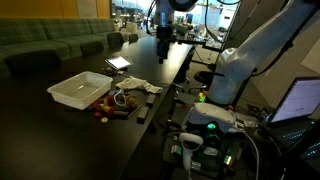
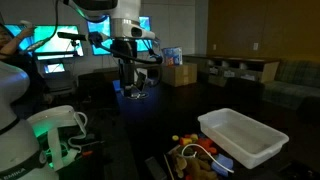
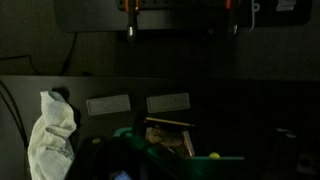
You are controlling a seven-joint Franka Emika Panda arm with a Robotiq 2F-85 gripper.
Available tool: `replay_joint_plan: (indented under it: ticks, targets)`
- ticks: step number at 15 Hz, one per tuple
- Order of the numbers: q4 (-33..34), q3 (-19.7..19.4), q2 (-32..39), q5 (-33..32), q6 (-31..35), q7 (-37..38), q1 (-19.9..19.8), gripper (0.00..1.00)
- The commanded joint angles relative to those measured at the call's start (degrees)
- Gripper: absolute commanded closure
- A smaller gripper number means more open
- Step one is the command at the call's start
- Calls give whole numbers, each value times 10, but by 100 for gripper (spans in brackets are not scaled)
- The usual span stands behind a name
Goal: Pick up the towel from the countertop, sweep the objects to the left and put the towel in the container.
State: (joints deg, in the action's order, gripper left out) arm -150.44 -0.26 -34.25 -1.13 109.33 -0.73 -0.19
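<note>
Scene dark, detail poor. We see gripper (image 1: 163, 50) hanging over edge of countertop (image 1: 55, 135), well apart from towel (image 1: 137, 88). In wrist view fingertips (image 3: 130, 30) stand wide apart, nothing between them. White towel lies crumpled on countertop near white container (image 1: 80, 91). Small objects (image 1: 108, 110) sit by container's corner; too small, we can't name them. Two pale rectangles (image 3: 108, 104) in wrist view, any writing unreadable. Laptop (image 1: 300, 100) cut off by frame edge.
</note>
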Motion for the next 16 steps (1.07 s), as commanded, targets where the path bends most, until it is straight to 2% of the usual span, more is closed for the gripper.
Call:
replay_joint_plan:
  ticks: [1,10,14,16]
  targets:
    - [2,0,0,0,-1,0,0,0]
    - [5,0,4,-1,5,-1,0,0]
    - [11,-3,51,-9,73,-10,-3,0]
    - [17,-16,116,-19,158,-30,-8,0]
